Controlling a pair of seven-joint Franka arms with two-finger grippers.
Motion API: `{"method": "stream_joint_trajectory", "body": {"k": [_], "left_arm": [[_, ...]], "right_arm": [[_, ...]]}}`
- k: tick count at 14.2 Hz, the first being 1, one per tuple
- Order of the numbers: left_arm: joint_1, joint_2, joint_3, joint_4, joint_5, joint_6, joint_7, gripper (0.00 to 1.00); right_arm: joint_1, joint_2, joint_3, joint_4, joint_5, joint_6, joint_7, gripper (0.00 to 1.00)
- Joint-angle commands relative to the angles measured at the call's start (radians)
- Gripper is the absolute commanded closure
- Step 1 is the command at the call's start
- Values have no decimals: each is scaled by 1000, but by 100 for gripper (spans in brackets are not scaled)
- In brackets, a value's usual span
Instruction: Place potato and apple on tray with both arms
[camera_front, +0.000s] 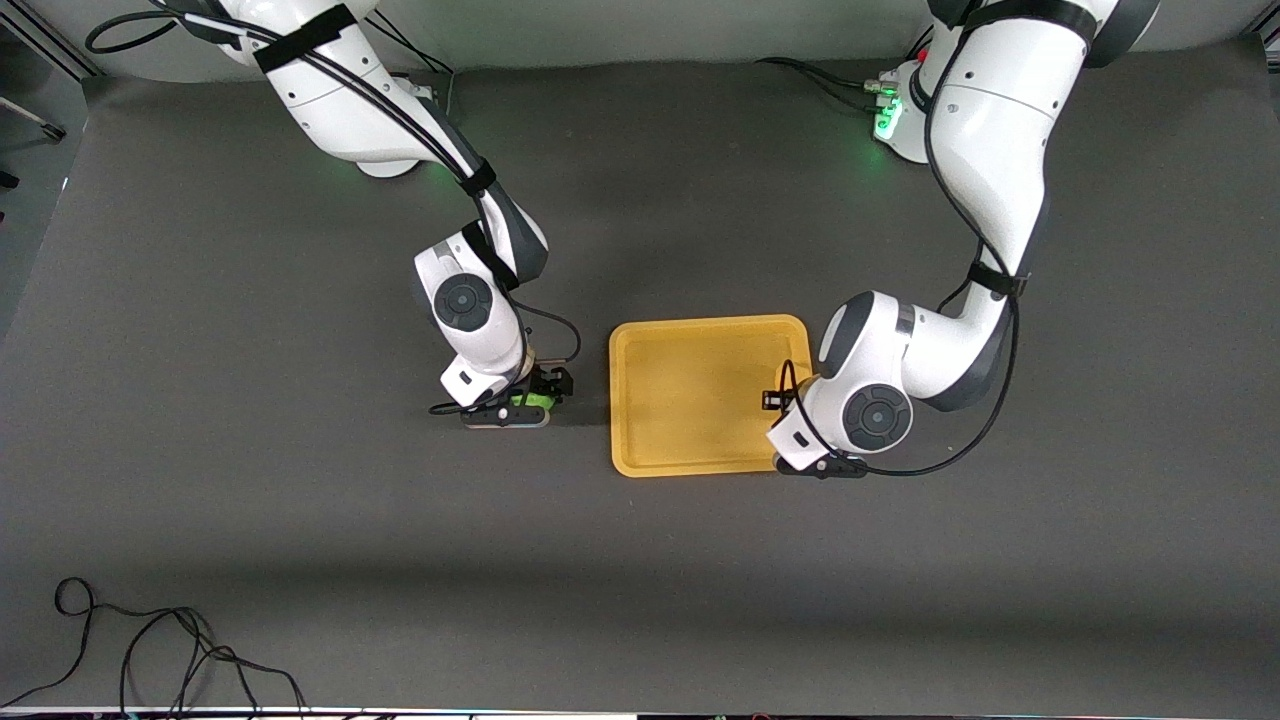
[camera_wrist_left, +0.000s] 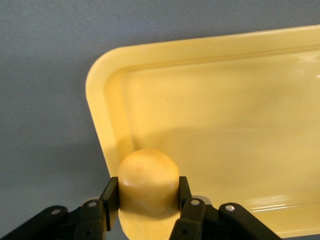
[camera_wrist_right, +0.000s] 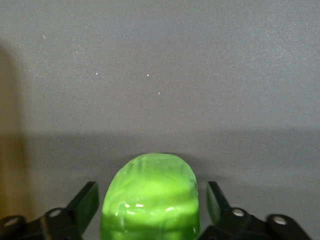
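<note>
The yellow-orange tray (camera_front: 690, 370) lies mid-table. My left gripper (camera_wrist_left: 147, 200) is shut on the yellow-orange potato (camera_wrist_left: 148, 180), both pads pressed on its sides. It holds the potato low over the tray (camera_wrist_left: 225, 115), at the corner that is nearer the camera and toward the left arm's end. In the front view the left wrist (camera_front: 850, 410) hides the potato. My right gripper (camera_front: 533, 398) is down at the table beside the tray, toward the right arm's end. Its fingers stand open on either side of the green apple (camera_front: 540, 401), with small gaps showing in the right wrist view (camera_wrist_right: 150, 200).
The dark table mat (camera_front: 300, 520) spreads around the tray. Loose black cables (camera_front: 150, 650) lie at the table's edge nearest the camera, toward the right arm's end. A cable loop (camera_front: 950, 455) hangs from the left wrist beside the tray.
</note>
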Motion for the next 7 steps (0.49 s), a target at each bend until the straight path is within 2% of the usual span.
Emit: {"method": "stream_joint_trajectory", "body": {"k": [1, 2, 4, 5, 7], "left_arm": [[-17, 5, 14, -3, -8, 5, -20, 75], [-17, 10, 14, -3, -5, 5, -18, 64], [-19, 20, 14, 2, -2, 6, -21, 58], [-26, 22, 14, 2, -4, 6, -21, 42], [-30, 19, 14, 2, -5, 17, -29, 36]], "right_arm": [[13, -29, -6, 34, -5, -77, 20, 42], [10, -49, -7, 45, -5, -109, 19, 42], [3, -104, -13, 89, -5, -212, 4, 42], [0, -127, -27, 129, -5, -290, 1, 42], [0, -175, -32, 227, -6, -460, -1, 42]]}}
